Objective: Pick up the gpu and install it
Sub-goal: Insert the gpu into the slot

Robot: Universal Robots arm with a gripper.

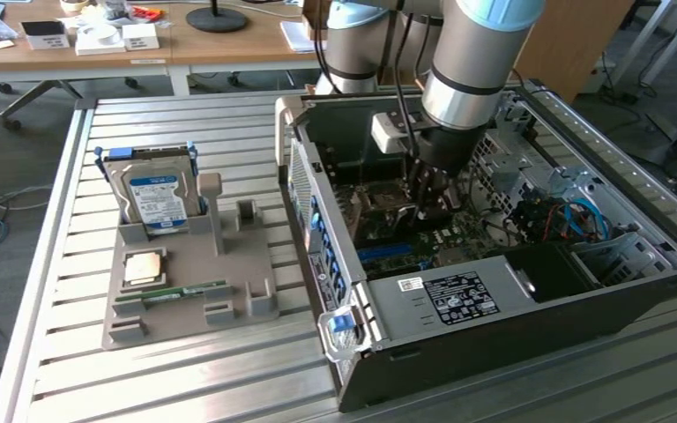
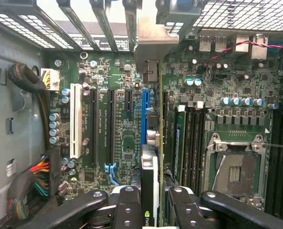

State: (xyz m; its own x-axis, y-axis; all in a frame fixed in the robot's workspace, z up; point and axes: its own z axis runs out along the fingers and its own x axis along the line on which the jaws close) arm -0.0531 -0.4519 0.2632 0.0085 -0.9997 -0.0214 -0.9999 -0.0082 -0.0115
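Since the thin flat gpu (image 2: pixel 151 174), a green circuit board with a dark face and a long silvery metal end bracket, is seen clamped edge-on between the black fingers (image 2: pixel 127 210) of the gripper (image 2: pixel 151 202), the pick-up can be judged done. The card is held inside the open black metal computer case (image 1: pixel 527 344). It is stood on edge over the green motherboard (image 2: pixel 117 143), with its lower edge roughly in line with the long blue expansion slot (image 2: pixel 145 107) and its bracket close to the slotted rear wall. Whether the card's edge has entered that slot cannot be told, so the seating is judged unfinished. The line-up of card and slot is given by the wrist view, and the empty silver processor socket (image 2: pixel 234 174) is shown near them. The surroundings are supplied by the exterior view. A grey moulded parts holder (image 1: pixel 244 264) is seen on the slatted aluminium table (image 1: pixel 197 379), at the exterior view's left of the case. In it a boxy hard drive with a blue-white label (image 1: pixel 156 198) is stood upright and a slim green memory stick (image 1: pixel 174 293) is set on its long edge.
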